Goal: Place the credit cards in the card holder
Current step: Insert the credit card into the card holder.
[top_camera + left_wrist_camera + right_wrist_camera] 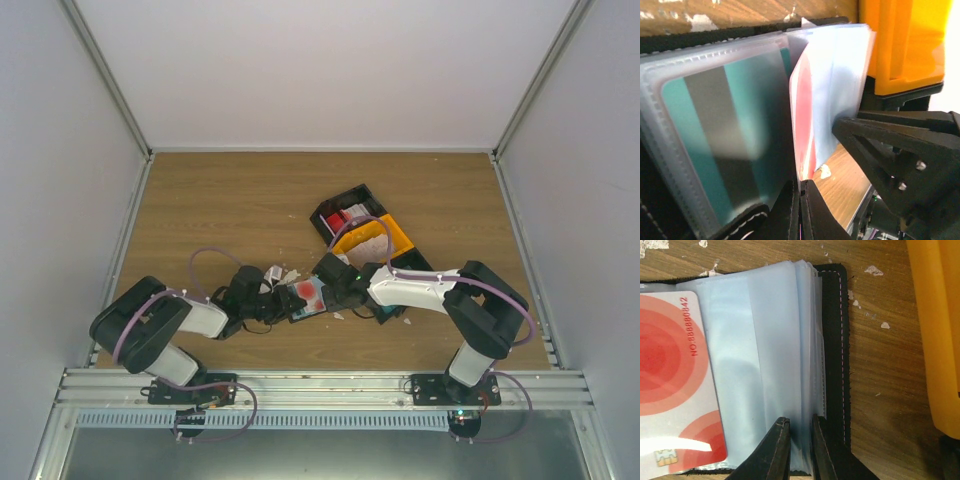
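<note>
1. near the middle of the table (220,215), close to the arm bases, the holder (306,298) lay open between the two claws.
2. the left claw (800,185) was pressed together at the holder's edge. a clear leaf carrying the red card (803,112) ran down to the seam between its fingers, and i could not tell whether that leaf was caught.
3. the right claw (800,421) pinched a few clear pocket leaves of the holder, its jaws nearly together, just beside the black cover with its pale stitching.
4. a teal card (715,145) with a grey stripe sat inside a clear pocket on one page of the holder.
5. the red card, white with red rings, a small chip and a printed number, lay over a clear leaf. in the left wrist view that leaf stood up from the spine.
6. an orange tray (392,238) stood just beside the holder, under the right arm. a black tray (345,205) lay against it farther back, holding something red and white.
7. white scraps (872,271) lay on the wood around the holder.
</note>
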You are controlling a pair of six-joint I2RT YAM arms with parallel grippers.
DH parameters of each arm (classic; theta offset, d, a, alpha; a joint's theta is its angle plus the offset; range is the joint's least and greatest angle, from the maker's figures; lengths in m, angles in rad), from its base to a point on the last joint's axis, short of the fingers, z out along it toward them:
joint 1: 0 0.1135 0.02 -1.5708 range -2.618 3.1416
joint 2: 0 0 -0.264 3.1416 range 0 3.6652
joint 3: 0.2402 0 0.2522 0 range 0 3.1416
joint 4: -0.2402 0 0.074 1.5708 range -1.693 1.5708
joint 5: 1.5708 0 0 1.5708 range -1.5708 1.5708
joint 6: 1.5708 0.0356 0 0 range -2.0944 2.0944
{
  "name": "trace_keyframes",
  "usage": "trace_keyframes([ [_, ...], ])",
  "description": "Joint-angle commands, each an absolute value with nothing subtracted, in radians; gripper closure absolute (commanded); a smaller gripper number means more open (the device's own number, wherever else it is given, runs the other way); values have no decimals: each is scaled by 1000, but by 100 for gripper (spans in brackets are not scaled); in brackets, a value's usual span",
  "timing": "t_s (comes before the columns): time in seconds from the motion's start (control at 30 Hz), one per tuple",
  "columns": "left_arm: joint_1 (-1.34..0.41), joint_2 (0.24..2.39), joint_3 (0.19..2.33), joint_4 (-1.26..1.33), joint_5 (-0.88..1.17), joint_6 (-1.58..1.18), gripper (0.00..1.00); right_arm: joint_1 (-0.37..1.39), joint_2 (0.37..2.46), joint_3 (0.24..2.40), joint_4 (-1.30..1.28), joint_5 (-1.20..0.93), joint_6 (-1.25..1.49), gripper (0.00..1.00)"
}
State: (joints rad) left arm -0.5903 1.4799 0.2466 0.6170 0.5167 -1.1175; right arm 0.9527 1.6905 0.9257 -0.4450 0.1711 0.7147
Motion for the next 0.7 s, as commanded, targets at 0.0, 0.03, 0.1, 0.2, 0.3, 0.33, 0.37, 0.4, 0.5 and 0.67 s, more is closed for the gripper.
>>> trace_keyframes([
  [0.0, -606, 1538, 279, 640, 513, -1097, 100, 950, 1727, 905, -471, 143, 717, 87],
  [0.03, -607, 1552, 287, 642, 516, -1097, 100, 949, 1722, 905, -471, 139, 716, 87],
  [0.1, -611, 1570, 302, 640, 518, -1091, 100, 946, 1710, 905, -467, 131, 716, 86],
  [0.2, -618, 1590, 326, 629, 516, -1084, 100, 931, 1684, 895, -449, 106, 718, 82],
  [0.3, -624, 1609, 342, 614, 508, -1080, 100, 913, 1648, 876, -426, 80, 723, 72],
  [0.33, -624, 1615, 347, 611, 508, -1080, 100, 908, 1637, 872, -420, 77, 724, 69],
  [0.37, -625, 1621, 350, 613, 508, -1081, 100, 905, 1622, 869, -412, 73, 722, 66],
  [0.4, -627, 1627, 352, 612, 506, -1081, 100, 901, 1610, 865, -406, 64, 720, 63],
  [0.5, -629, 1646, 364, 611, 507, -1083, 100, 891, 1573, 857, -384, 48, 718, 57],
  [0.67, -636, 1674, 382, 611, 508, -1089, 100, 865, 1531, 828, -341, 18, 729, 48],
])
